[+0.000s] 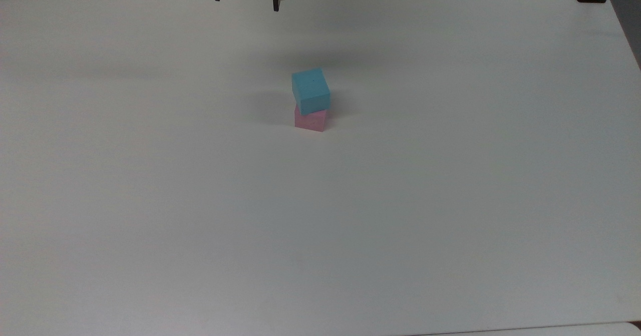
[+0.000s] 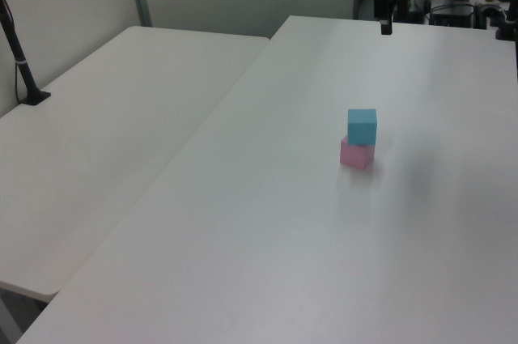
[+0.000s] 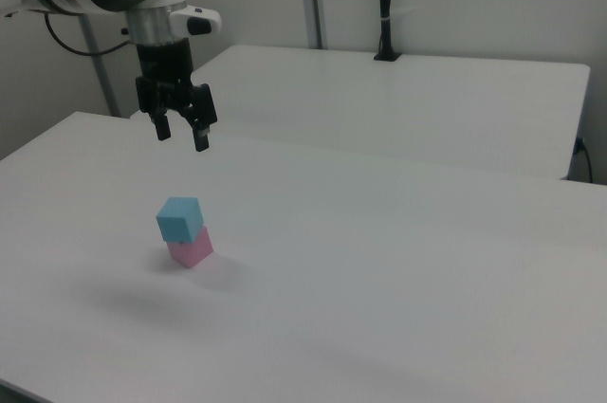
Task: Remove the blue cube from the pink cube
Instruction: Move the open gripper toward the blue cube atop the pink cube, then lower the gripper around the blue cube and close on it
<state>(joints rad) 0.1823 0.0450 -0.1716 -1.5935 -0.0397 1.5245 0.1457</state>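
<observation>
The gripper (image 3: 181,136) hangs with fingers (image 3: 201,138) spread apart and empty. Well below them the blue cube (image 3: 179,219) sits on the pink cube (image 3: 192,249) on the white table (image 3: 398,270). No writing is readable.

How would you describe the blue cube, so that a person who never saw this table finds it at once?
On the white table, near its middle, stands a stack of two small cubes. The blue cube is the upper one, resting on the pink cube; it alone is light blue.
</observation>
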